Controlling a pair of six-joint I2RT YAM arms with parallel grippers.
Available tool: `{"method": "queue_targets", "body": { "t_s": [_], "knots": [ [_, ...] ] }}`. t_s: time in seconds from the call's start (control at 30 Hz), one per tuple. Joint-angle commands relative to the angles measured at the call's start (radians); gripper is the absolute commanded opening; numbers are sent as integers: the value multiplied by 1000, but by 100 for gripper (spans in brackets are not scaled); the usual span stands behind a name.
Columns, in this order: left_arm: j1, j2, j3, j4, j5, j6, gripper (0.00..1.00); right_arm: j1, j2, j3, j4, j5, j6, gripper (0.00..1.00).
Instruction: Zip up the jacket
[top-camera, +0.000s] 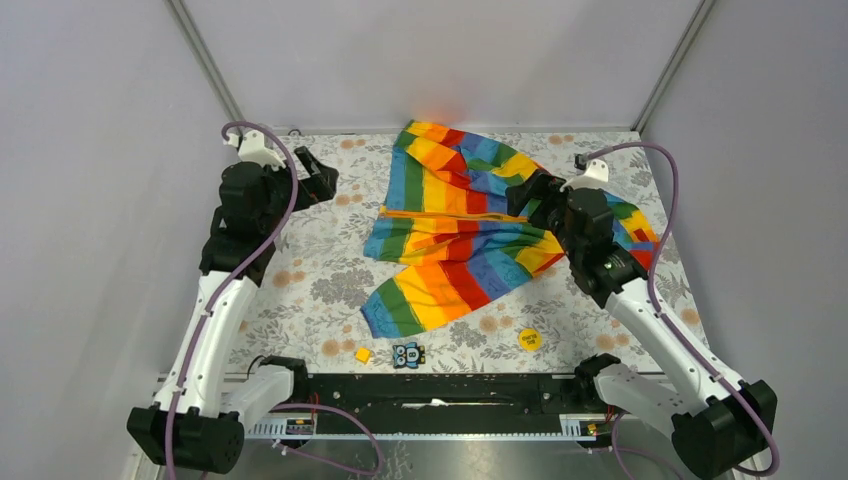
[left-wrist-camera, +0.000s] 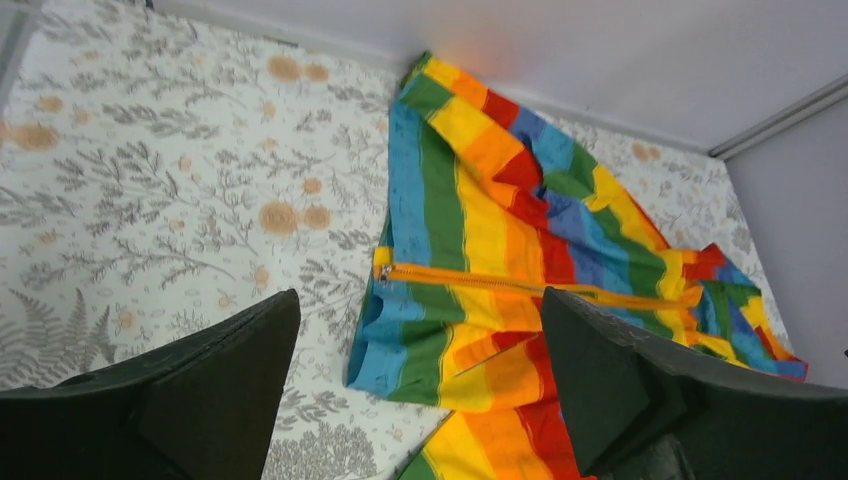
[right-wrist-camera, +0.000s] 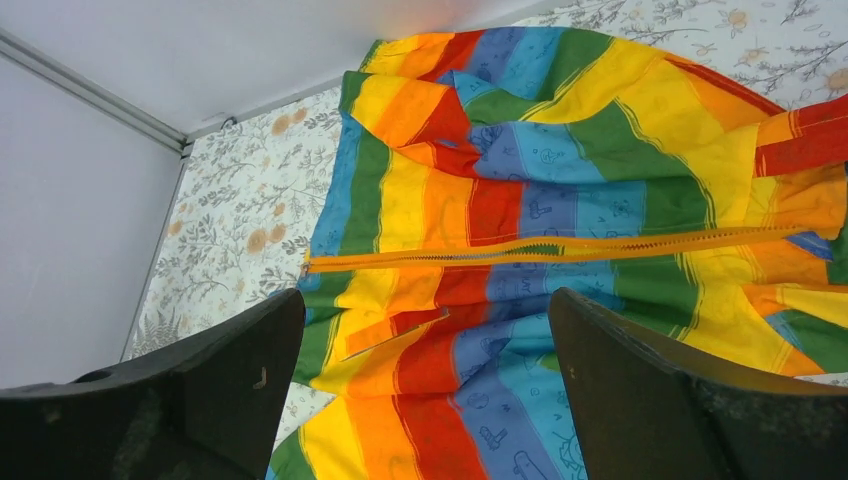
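Note:
The rainbow-striped jacket (top-camera: 460, 220) lies crumpled on the floral table top, right of centre. It also shows in the left wrist view (left-wrist-camera: 500, 240) and the right wrist view (right-wrist-camera: 540, 200). Its orange zipper strip (top-camera: 440, 214) runs left to right across the front, with the small metal slider at its left end (left-wrist-camera: 383, 270); the strip also shows in the right wrist view (right-wrist-camera: 540, 250). My left gripper (top-camera: 322, 180) is open and empty, above the table left of the jacket. My right gripper (top-camera: 522, 196) is open and empty, hovering over the jacket's right part.
A yellow round disc (top-camera: 528, 338), a small yellow cube (top-camera: 363, 354) and a small blue-black printed tag (top-camera: 408, 355) lie near the table's front edge. Grey walls close the table at the back and both sides.

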Motion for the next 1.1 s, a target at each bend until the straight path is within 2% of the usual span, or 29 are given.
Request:
{"method": "queue_targets", "body": {
  "t_s": [0.0, 0.1, 0.2, 0.4, 0.57, 0.7, 0.8, 0.83, 0.97, 1.07],
  "knots": [
    [2, 6, -13, 19, 45, -12, 99, 5, 20, 0, 23, 3, 5, 98],
    [2, 25, -8, 19, 60, -15, 99, 6, 52, -13, 51, -81, 11, 98],
    [2, 51, 6, 15, 91, -24, 99, 6, 73, -36, 88, -144, 88, 98],
    [2, 115, 22, 6, 175, -76, 99, 2, 117, -104, 235, -337, 144, 98],
    [2, 270, 32, 8, 362, -176, 99, 8, 287, -71, 316, -559, 169, 99],
    [2, 435, 69, 28, 498, -216, 98, 44, 449, 15, 316, -663, 153, 81],
    [2, 551, 100, 43, 523, -221, 93, 79, 560, 79, 316, -676, 128, 67],
    [2, 587, 122, 34, 526, -214, 87, 92, 595, 104, 311, -672, 118, 65],
    [2, 704, 215, -6, 492, -190, 79, 129, 725, 198, 305, -670, 92, 57],
    [1, 783, 257, -13, 491, -203, 68, 136, 821, 262, 326, -673, 105, 53]
  ]
}}
